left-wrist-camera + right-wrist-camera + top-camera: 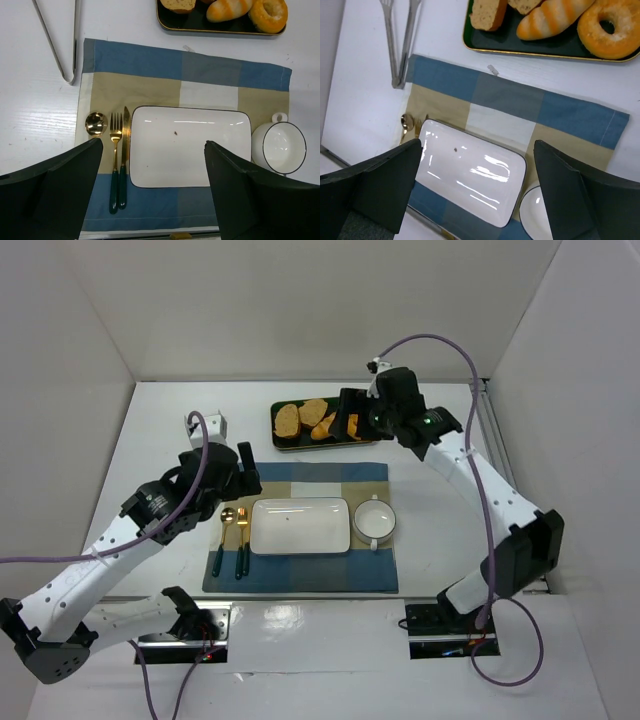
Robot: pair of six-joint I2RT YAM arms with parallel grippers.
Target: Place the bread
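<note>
Bread (pixel 287 420) lay on the tray (pixel 506 37) at the bench's far side, touching a paler slice (pixel 314 411), with a roll (pixel 555 20) close by. Right fingers (pixel 380 185) stood wide and empty by the tray; left fingers (pixel 55 190) stood likewise, over the left side of the placemat. Risk: on so crowded a tray, an off-centre descent could take the wrong slice or shove the roll.

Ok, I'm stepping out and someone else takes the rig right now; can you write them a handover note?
Left gripper: open, empty, over the left side of the placemat.
Right gripper: open, empty, by the right end of the tray.
The bread lies at the tray's left end, untouched.
Done: nothing yet.
Left: grasp the bread and set it down, probably on the white plate.
</note>
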